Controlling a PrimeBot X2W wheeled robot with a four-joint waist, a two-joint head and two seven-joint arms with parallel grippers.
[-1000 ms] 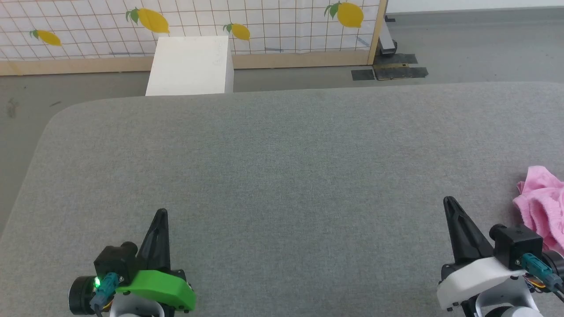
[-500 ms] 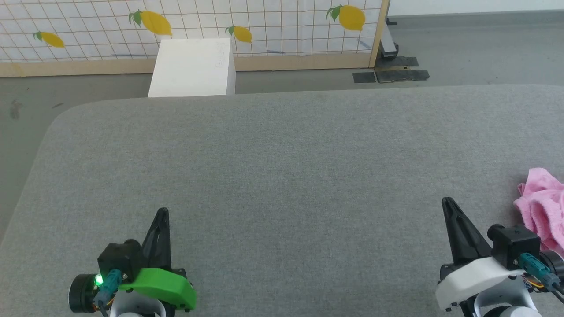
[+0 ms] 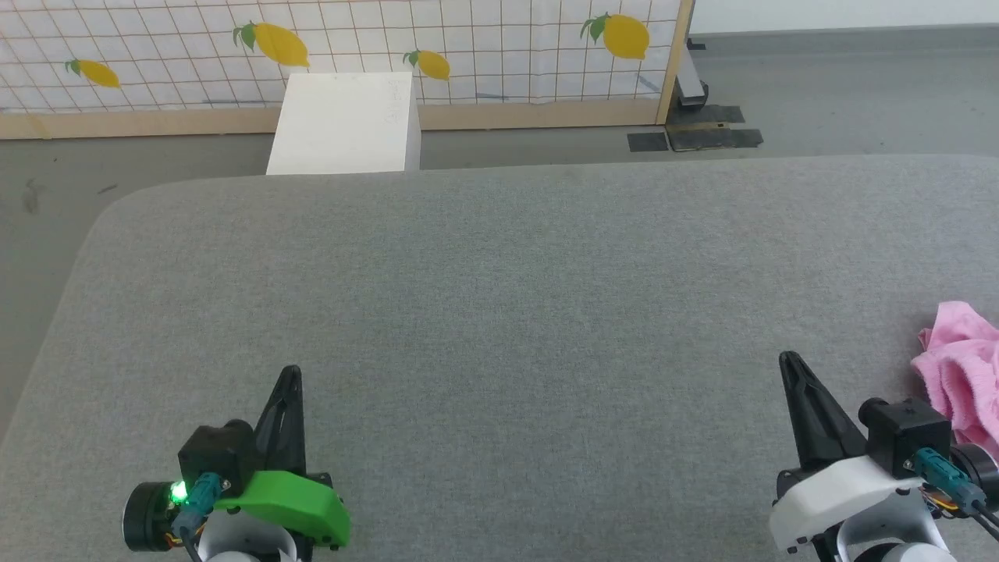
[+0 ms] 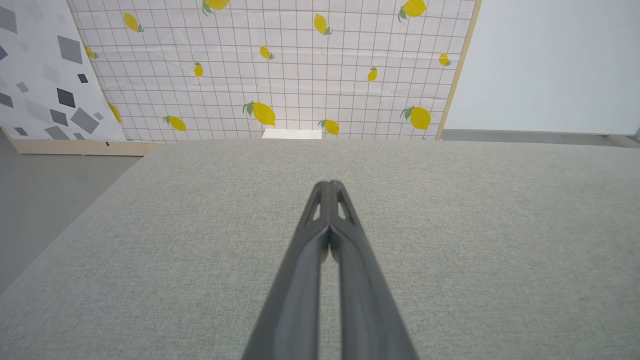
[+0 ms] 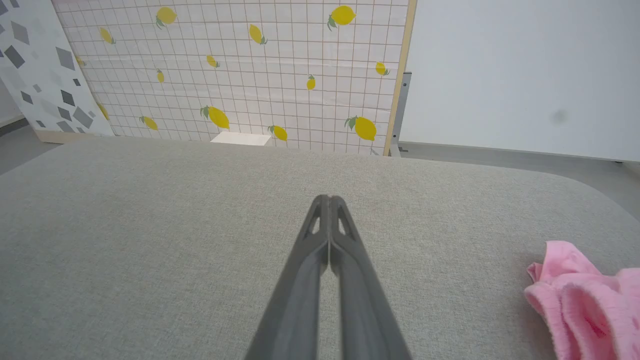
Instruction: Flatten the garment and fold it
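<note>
A: Left gripper (image 3: 290,373), the one with the green plastic shell. How do the jaws stand?

B: Together. In the left wrist view its two long dark fingers (image 4: 360,300) meet at the tips, with a thin slit lower down and nothing between them. It holds nothing. It points out over bare cloth of the wide grey fabric-covered table (image 3: 499,297). The tips are well clear of the cloth.

A: Right gripper (image 3: 788,361), white shell?

B: Same. Jaws pressed tip to tip and empty. The right wrist view shows both fingers (image 5: 300,300) closed over plain grey cloth.

A: Where is the garment?

B: The small light-pink garment of thin soft cloth (image 3: 956,371) lies crumpled in a heap at the table's right edge. It is just beside the right gripper on its outer side, and the wrist camera block hides part of it. It is clear of the fingers. In the right wrist view it sits at the lower right, with a gathered, frilled edge showing. It is well apart from the left gripper.

A: Beyond the table?

B: A white rectangular box (image 3: 343,121) stands on the grey floor past the far edge. Behind it is a wood-framed screen of white grid pattern with yellow lemons (image 3: 468,47).
</note>
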